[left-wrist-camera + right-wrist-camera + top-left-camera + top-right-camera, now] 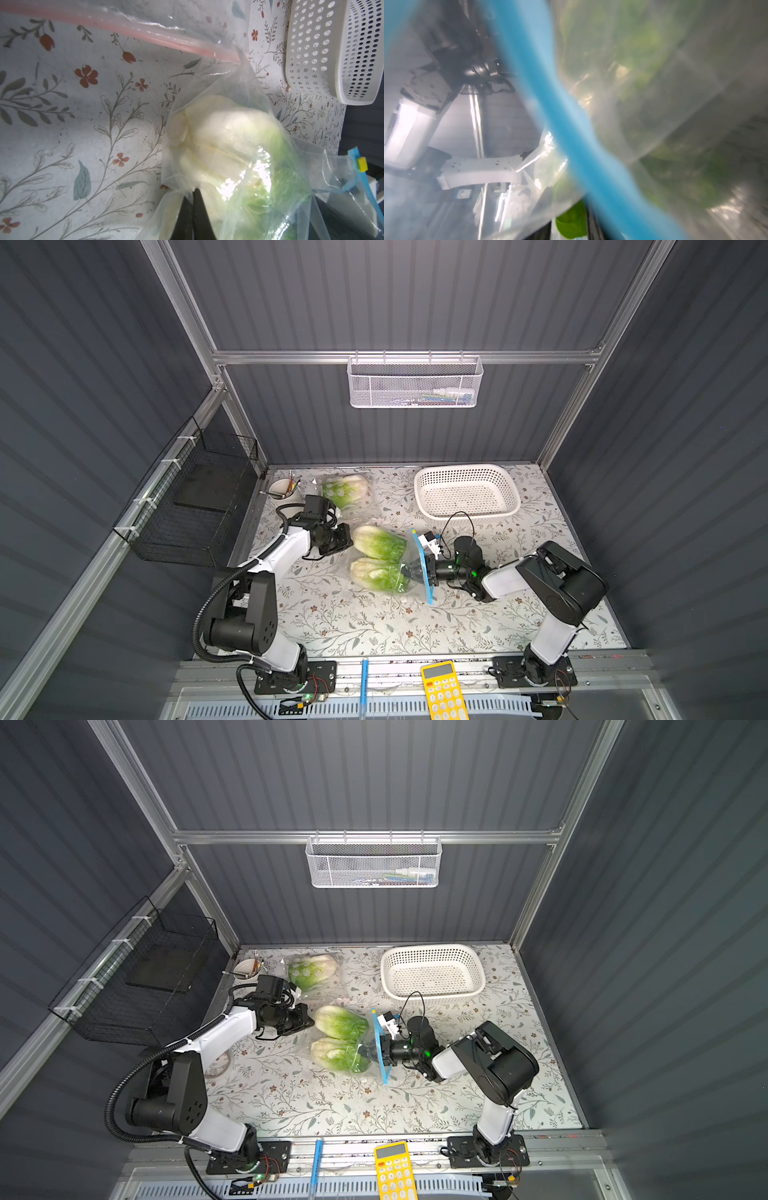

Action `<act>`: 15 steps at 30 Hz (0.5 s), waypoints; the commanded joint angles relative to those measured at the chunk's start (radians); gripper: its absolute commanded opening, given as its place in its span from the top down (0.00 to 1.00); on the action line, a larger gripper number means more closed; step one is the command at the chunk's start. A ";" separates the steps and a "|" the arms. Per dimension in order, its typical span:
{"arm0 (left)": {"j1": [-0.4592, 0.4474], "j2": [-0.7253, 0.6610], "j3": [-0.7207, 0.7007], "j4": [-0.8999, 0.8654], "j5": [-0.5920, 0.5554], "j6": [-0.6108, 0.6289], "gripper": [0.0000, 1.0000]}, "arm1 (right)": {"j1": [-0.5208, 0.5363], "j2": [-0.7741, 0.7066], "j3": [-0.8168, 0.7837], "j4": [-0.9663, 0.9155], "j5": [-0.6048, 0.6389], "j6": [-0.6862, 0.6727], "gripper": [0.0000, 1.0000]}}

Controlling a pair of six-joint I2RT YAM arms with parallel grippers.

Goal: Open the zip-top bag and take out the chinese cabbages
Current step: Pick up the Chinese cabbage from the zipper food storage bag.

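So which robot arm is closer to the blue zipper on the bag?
The right one. The right fingers poke through the blue zipper into the bag. The left fingers sit at the bag's other end, past both cabbages.

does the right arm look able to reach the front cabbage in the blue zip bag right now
Probably yes: the blue-zip bag gapes open toward it, and the right pincer sits inside the mouth, at the leafy end of the front cabbage.
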 commanded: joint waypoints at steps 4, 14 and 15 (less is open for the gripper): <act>0.006 -0.004 -0.016 -0.001 0.026 -0.012 1.00 | 0.010 0.030 0.034 -0.021 0.009 -0.003 0.86; 0.006 -0.002 -0.016 0.001 0.032 -0.013 1.00 | 0.012 0.039 0.042 0.009 0.016 0.021 0.64; 0.006 -0.003 -0.016 0.002 0.032 -0.012 1.00 | 0.012 0.040 0.044 0.016 0.016 0.026 0.63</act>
